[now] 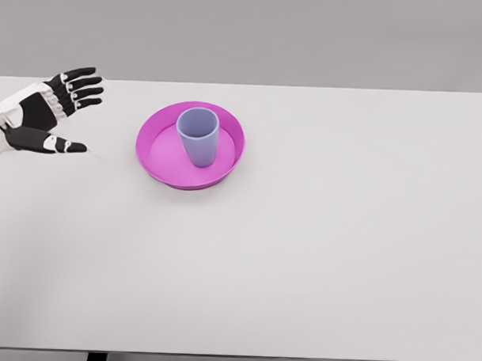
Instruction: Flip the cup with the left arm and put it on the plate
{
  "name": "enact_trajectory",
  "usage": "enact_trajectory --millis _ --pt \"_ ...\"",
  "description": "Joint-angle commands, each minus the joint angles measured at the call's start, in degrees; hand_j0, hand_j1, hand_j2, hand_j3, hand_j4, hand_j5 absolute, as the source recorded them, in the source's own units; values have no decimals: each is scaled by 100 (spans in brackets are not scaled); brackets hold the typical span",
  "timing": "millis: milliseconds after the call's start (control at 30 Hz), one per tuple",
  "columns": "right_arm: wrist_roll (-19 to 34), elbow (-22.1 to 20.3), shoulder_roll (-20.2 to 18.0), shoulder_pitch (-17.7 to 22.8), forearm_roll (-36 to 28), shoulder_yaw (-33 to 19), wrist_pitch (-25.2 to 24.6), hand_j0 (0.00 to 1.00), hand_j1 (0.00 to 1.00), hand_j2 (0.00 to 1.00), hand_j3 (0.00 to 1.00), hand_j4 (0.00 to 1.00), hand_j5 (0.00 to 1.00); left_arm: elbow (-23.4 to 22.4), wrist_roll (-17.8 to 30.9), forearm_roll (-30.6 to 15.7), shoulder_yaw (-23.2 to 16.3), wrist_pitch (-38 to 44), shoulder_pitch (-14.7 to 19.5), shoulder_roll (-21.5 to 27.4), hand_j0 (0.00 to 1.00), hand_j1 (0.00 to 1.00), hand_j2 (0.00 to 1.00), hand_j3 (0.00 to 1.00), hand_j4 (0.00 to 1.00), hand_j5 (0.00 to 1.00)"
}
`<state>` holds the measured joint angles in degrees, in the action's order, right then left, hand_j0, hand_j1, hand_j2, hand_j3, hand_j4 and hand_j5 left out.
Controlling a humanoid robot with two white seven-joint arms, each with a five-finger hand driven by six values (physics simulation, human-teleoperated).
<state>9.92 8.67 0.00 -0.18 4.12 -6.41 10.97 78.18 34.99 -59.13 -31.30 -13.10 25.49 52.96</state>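
the cup [198, 136] stands upright, mouth up, on the plate [156, 152] at upper centre. the left hand [45, 110] is at upper left, fingers spread, grasping nothing. placement looks done; best to draw the hand clear without nudging the plate.

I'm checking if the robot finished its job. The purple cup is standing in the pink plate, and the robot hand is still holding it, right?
Not quite. The purple cup is standing in the pink plate, but the left robot hand is not holding it. The head view shows that hand open, fingers spread, off to the left over the white table, well apart from the cup.
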Motion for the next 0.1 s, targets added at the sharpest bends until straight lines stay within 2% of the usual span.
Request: enact_trajectory --millis 0,67 --pt "1 3 0 0 2 0 2 100 100 100 100 100 100 110 1 -37 80 -88 0 119 100 100 100 100 100 100" --pt "1 -6 0 0 2 0 2 100 100 100 100 100 100 119 1 -37 71 -79 0 75 100 100 100 100 100 100"
